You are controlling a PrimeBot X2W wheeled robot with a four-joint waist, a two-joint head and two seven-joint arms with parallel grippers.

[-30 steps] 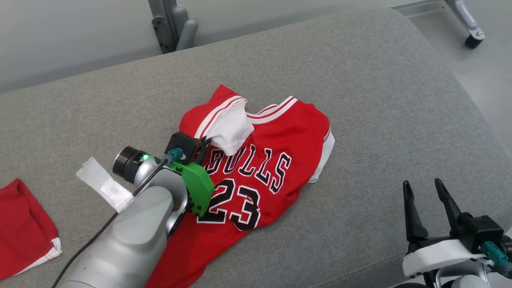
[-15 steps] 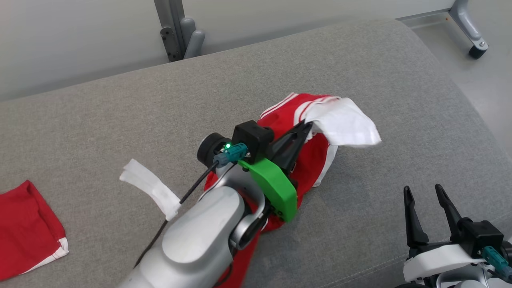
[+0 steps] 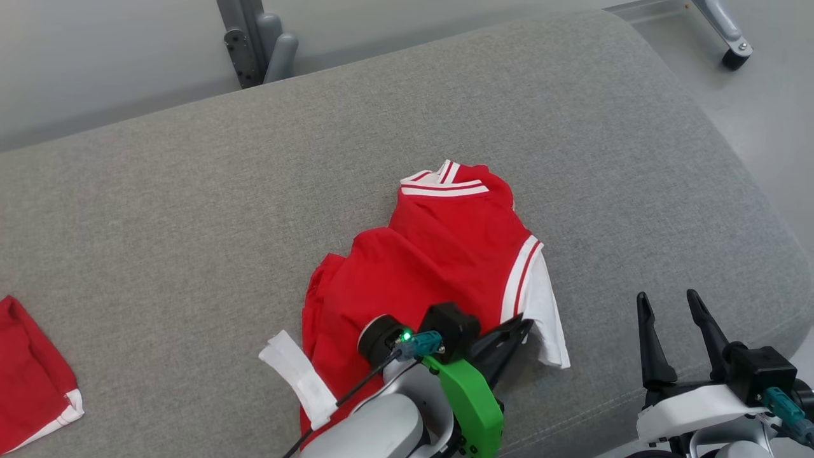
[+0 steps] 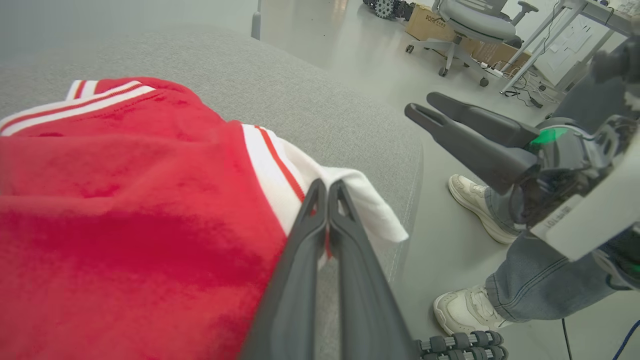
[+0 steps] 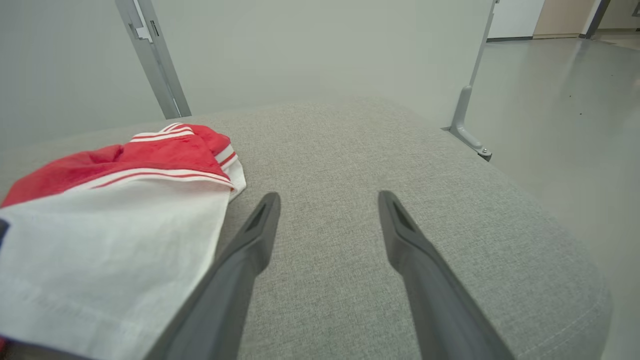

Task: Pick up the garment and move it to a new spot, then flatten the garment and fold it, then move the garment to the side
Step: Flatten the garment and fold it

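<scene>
- Two grippers on my head view: the left gripper (image 3: pixel 518 327) is pinched tight on the white edge of the red basketball jersey with white-striped trim (image 3: pixel 445 254).
- I see the jersey lying crumpled, plain red side up, on the grey fabric-covered table top (image 3: pixel 191 210), near its front edge.
- The right gripper (image 3: pixel 668 305) is spread wide, holding nothing, near the jersey's white flap.
- Another red cloth piece (image 3: pixel 32 375) sits well apart, far left.

Rumpled red jersey (image 3: pixel 445 254), white-trimmed, on table
</scene>
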